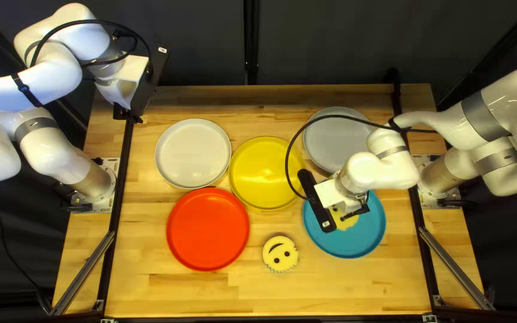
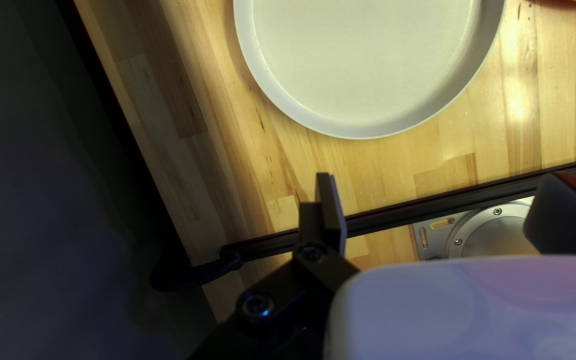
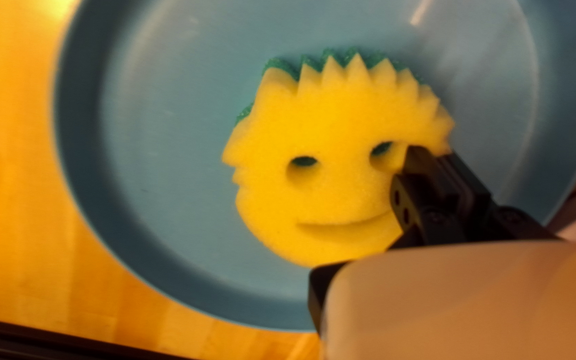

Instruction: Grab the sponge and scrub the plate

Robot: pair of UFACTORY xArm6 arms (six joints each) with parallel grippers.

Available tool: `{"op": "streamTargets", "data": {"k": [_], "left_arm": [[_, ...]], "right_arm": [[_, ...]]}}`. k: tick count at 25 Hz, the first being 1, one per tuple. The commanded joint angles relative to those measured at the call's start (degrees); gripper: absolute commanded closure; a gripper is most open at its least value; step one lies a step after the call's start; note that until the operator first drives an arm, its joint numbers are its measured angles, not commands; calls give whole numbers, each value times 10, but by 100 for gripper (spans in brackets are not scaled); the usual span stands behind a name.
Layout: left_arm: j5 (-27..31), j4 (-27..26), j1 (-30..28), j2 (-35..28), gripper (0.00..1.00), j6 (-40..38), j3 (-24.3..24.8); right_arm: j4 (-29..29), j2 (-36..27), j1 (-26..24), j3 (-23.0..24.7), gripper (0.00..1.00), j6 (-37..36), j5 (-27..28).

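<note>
- The right gripper [image 1: 355,216] was closed narrowly on the edge of a yellow foam, smiling-face sponge [image 3: 328,193] with green backing.
- That sponge was within a round blue plate [image 1: 354,246].
- Just beside the plate, a second yellow smiling-face sponge [image 1: 280,253] lay on the wooden table [image 1: 258,299].
- Round red [image 1: 207,230], yellow [image 1: 258,173], white [image 1: 192,152] and grey plates [image 1: 333,143] were nearby.
- The left gripper [image 1: 128,115] was wide apart, raised near the white plate.
</note>
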Motion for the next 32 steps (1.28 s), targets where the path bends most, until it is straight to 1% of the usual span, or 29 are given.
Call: {"op": "streamTargets", "data": {"k": [1, 4, 7, 9, 10, 12, 17, 19, 21, 25, 28, 32], "left_arm": [[0, 0, 0, 0, 0, 0, 0], [0, 0, 0, 0, 0, 0, 0], [0, 0, 0, 0, 0, 0, 0], [0, 0, 0, 0, 0, 0, 0], [0, 0, 0, 0, 0, 0, 0], [0, 0, 0, 0, 0, 0, 0], [0, 0, 0, 0, 0, 0, 0], [0, 0, 0, 0, 0, 0, 0], [0, 0, 0, 0, 0, 0, 0], [0, 0, 0, 0, 0, 0, 0], [0, 0, 0, 0, 0, 0, 0], [0, 0, 0, 0, 0, 0, 0]], "right_arm": [[-18, -32, 5, 15, 100, 17, 17], [-18, -38, 29, 28, 100, 37, 6], [-12, -43, 67, 38, 100, 63, -3], [-9, -46, 88, 39, 100, 77, -4], [-5, -46, 111, 35, 100, 91, 0], [-3, -44, 136, 29, 100, 105, 7], [1, -50, 159, 35, 100, 109, 7], [-1, -52, 156, 40, 100, 105, 4], [-6, -54, 137, 50, 100, 87, -4], [-26, -75, 75, 79, 100, 39, -14], [-38, -93, 40, 86, 100, 11, -5], [-47, -113, 33, 83, 100, 7, 18]]}}
